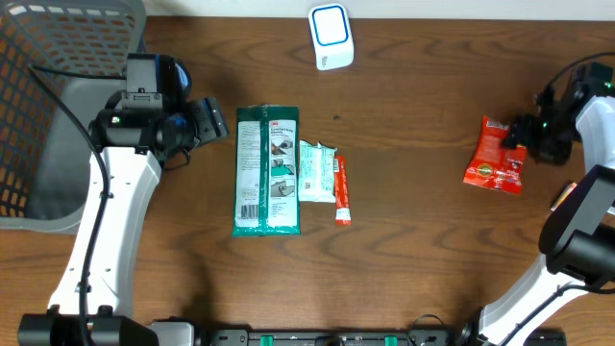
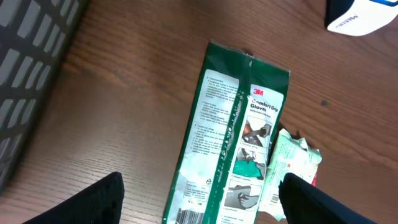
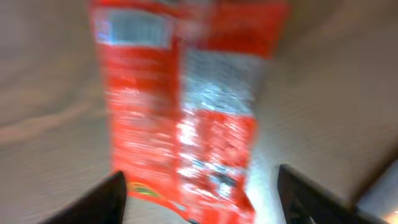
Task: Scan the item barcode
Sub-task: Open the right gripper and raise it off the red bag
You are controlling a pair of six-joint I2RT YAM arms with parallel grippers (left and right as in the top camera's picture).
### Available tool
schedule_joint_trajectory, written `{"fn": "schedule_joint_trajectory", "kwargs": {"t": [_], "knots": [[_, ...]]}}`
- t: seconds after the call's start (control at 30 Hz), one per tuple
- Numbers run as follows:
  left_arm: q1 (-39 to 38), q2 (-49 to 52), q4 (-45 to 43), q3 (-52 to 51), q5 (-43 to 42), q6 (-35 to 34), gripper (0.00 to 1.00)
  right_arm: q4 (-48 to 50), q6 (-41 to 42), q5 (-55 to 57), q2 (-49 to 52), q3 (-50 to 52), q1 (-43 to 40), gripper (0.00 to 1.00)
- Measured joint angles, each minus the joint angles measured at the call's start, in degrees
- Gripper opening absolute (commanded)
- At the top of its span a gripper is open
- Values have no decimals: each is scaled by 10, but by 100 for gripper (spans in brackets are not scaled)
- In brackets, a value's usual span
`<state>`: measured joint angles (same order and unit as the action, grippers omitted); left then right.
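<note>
Left gripper (image 2: 202, 200) is held open above the green pack (image 2: 230, 143), 2 sachets (image 1: 317, 171) alongside; right gripper (image 3: 199, 194) is spread around the red packet (image 3: 180, 106).

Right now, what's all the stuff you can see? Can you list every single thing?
table: one, brown wood, under everything
basket: one, grey mesh, far left corner
scanner: one, white and blue, far edge, middle
green package: one, green and white, lying flat mid-table
small packet: one, white and pale green, against the green package's right side
orange stick: one, orange-red, beside the small packet
red pouch: one, red, right side
left gripper: one, black, open, above the green package
right gripper: one, black, open, at the red pouch
</note>
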<state>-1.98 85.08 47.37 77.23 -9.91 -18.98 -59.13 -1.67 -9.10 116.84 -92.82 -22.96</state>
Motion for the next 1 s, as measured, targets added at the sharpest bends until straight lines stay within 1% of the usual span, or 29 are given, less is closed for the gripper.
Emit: {"fn": "schedule_joint_trajectory", "kwargs": {"t": [0.03, 0.07, 0.23, 0.37, 0.47, 0.53, 0.6, 0.73, 1.0], "knots": [[0, 0, 0, 0, 0, 0, 81, 5, 5, -22, 0, -1, 1, 4], [0, 0, 0, 0, 0, 0, 81, 11, 8, -41, 0, -2, 3, 1], [0, 0, 0, 0, 0, 0, 81, 62, 16, -85, -1, 4, 27, 1], [0, 0, 0, 0, 0, 0, 81, 163, 19, -93, -1, 54, 57, 1], [0, 0, 0, 0, 0, 0, 81, 250, 22, -96, -1, 113, 80, 1], [0, 0, 0, 0, 0, 0, 81, 289, 24, -93, -1, 144, 93, 1], [0, 0, 0, 0, 0, 0, 81, 297, 24, -74, -1, 162, 104, 1], [0, 0, 0, 0, 0, 0, 81, 293, 24, -17, -1, 165, 107, 1], [0, 0, 0, 0, 0, 0, 81, 224, 24, 100, -5, 165, 82, 1]]}}
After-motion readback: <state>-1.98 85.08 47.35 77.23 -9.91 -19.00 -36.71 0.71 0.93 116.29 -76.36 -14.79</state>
